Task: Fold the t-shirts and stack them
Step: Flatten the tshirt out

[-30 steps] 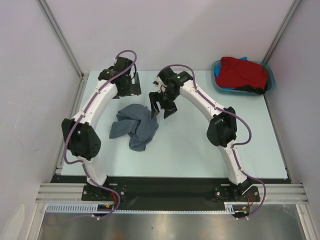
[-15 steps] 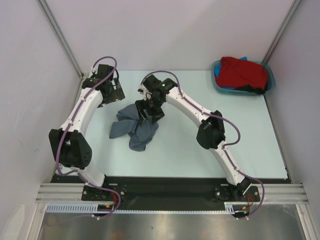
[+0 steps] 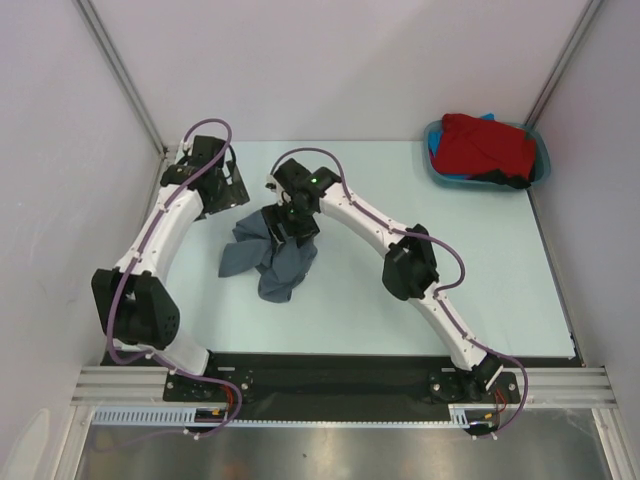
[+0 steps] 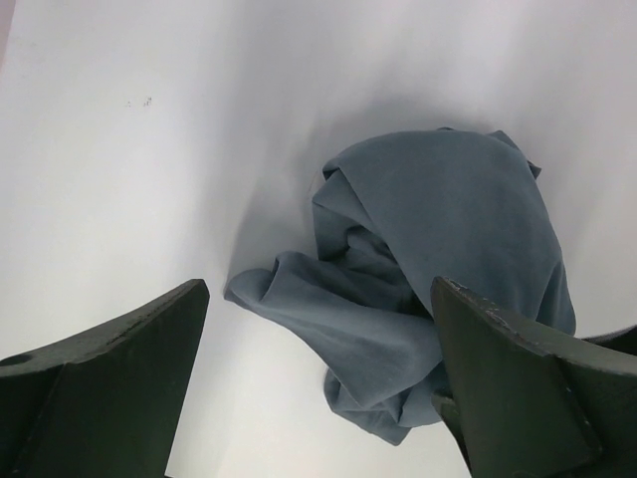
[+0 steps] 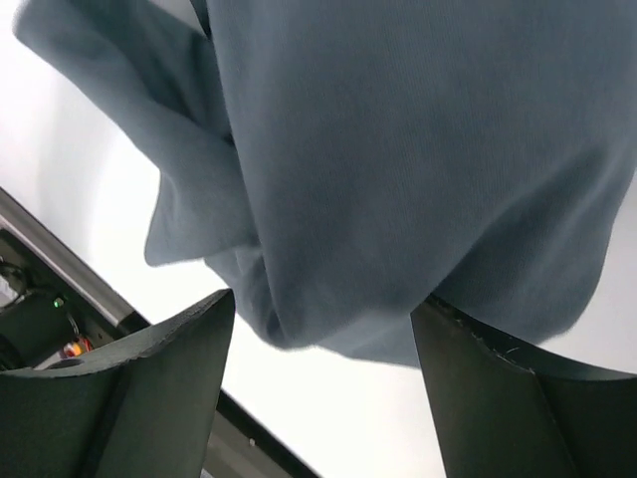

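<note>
Since the crumpled slate-grey cloth t-shirt [image 3: 268, 258] lies bunched on the pale blue table [image 3: 500, 250] between my arms, my right gripper [image 5: 323, 309], spread over its far fold, should pinch one layer only. My left gripper [image 4: 318, 287], spread wide and empty beside the heap, should take another edge to pull it flat.

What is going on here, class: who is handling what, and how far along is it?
Two robot arms are starting on a crumpled grey shirt on the table. The right fingers are open, straddling a bunched fold of it; the left fingers hover open beside it. A red shirt lies heaped in the tub. Nothing is folded yet.
</note>
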`<state>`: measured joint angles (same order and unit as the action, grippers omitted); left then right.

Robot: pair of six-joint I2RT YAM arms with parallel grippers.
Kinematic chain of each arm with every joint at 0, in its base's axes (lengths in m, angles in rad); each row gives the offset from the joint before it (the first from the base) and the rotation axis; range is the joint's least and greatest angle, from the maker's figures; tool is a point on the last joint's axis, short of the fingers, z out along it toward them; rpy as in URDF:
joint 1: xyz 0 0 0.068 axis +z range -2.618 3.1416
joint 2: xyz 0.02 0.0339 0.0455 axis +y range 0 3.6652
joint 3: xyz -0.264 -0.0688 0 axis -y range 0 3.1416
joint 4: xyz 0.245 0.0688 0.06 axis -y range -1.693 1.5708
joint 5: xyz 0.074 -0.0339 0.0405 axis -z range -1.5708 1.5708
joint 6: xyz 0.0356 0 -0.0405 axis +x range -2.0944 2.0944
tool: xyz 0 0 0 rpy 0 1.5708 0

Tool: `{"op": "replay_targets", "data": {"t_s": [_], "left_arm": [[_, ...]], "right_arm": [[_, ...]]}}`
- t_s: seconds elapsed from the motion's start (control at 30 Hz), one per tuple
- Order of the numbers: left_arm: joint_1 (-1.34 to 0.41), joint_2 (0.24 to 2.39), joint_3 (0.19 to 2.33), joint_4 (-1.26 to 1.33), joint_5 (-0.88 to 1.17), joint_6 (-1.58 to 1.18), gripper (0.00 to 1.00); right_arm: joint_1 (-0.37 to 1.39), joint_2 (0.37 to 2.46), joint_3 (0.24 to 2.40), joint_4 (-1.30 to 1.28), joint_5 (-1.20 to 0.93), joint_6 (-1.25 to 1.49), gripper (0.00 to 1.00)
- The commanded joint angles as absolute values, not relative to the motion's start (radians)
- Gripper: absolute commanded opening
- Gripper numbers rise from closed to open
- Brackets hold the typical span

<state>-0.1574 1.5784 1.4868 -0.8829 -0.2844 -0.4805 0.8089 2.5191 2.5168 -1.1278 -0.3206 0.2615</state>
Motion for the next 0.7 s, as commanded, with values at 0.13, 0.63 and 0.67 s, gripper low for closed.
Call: {"op": "replay_targets", "data": {"t_s": [0.13,0.63,0.67], "left_arm": [[-0.156,1.500,1.453,-0.822,-0.262,-0.492,1.00],[-0.156,1.402,1.353,-0.769,-0.209,-0.456,1.00],[-0.158,1.399,1.351,-0.764,-0.204,-0.450,1.00]], "right_arm": [[0.842,2.379,2.303,-0.868,-0.220,0.276,0.76],[0.887,2.294,2.358,-0.894,-0.064,0.239,0.00],[0.882,2.278,2.358,-0.900,-0.061,0.235,0.00]]}}
